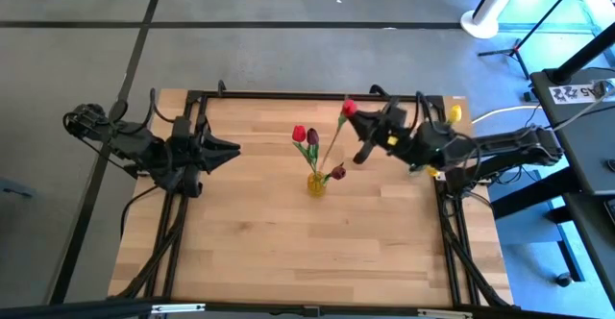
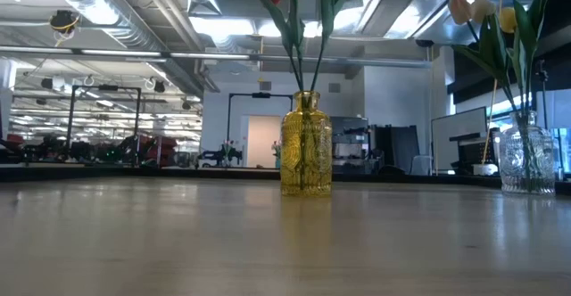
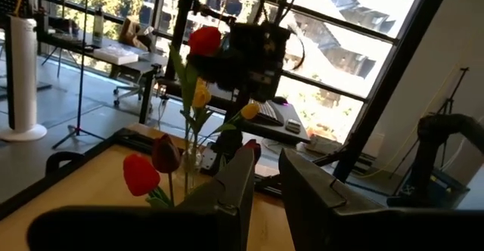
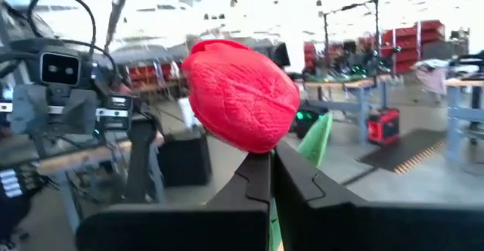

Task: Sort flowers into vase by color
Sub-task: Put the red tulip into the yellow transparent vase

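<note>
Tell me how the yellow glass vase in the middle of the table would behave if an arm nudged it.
The yellow glass vase looks tall and narrow, so a push near its neck might tip it rather than slide it. The long-stemmed red tulips lean outward above it, probably making it a little top-heavy. Being glass on a smooth wooden table, it is likely fragile and could slide easily.

white fan base (image 1: 485, 19) beyond table (image 1: 250, 233)
</note>
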Robot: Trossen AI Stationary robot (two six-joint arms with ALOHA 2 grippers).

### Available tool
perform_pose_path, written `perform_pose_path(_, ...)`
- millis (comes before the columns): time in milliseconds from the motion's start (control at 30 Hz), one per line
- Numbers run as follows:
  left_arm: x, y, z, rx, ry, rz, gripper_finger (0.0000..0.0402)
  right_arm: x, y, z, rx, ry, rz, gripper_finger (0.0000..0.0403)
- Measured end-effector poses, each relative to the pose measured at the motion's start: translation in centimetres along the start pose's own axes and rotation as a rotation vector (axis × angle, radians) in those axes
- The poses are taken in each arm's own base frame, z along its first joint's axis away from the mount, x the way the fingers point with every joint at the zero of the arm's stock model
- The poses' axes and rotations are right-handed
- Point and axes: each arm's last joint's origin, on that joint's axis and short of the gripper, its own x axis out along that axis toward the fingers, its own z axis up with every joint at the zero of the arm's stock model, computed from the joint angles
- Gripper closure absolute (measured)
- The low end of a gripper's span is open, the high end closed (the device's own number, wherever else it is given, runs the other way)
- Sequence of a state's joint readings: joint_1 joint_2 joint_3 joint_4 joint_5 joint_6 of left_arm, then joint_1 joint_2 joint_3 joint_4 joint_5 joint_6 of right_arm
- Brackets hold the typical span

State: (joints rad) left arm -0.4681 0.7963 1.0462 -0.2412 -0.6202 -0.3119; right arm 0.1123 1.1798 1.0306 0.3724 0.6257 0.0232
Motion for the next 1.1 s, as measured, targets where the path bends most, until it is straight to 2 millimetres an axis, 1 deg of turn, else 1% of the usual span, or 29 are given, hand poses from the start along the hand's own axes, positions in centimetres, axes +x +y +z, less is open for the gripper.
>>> perform_pose_path(100,0.0,0.0,0.1,-0.008,-0.008,-0.005,0.034,-0.2,-0.1,-2.0,0.028,-0.041,0.036,0.0403)
perform_pose_path(167,0.0,0.0,0.1,-0.023,-0.009,-0.005,0.034,-0.4,-0.3,-3.3,0.022,-0.028,0.037,0.0403)
perform_pose_path(300,0.0,0.0,0.1,-0.025,-0.006,-0.009,0.034,-0.2,-0.2,-5.7,0.003,-0.008,0.048,0.0403)
perform_pose_path(467,0.0,0.0,0.0,-0.017,0.003,-0.005,0.034,0.3,0.3,-7.3,-0.058,0.018,0.071,0.0403)
perform_pose_path(567,0.0,0.0,-0.1,-0.015,0.006,-0.004,0.034,0.5,0.6,-7.8,-0.084,0.037,0.132,0.0402)
perform_pose_path(667,0.0,0.0,0.0,-0.032,-0.003,-0.007,0.034,0.5,0.7,-8.2,-0.119,0.073,0.173,0.0392)
perform_pose_path(833,0.0,0.0,0.1,-0.05,-0.006,-0.008,0.034,0.4,0.6,-9.0,-0.166,0.141,0.178,0.036)
perform_pose_path(967,-0.1,0.0,0.0,-0.052,0.003,-0.005,0.034,0.3,0.7,-9.3,-0.12,0.187,0.248,0.0315)
perform_pose_path(1033,-0.1,0.1,-0.1,-0.045,0.012,-0.002,0.034,0.2,0.8,-9.0,-0.088,0.209,0.271,0.0286)
perform_pose_path(1100,-0.1,0.1,-0.2,-0.04,0.02,-0.001,0.034,0.1,0.9,-7.9,-0.061,0.236,0.286,0.0256)
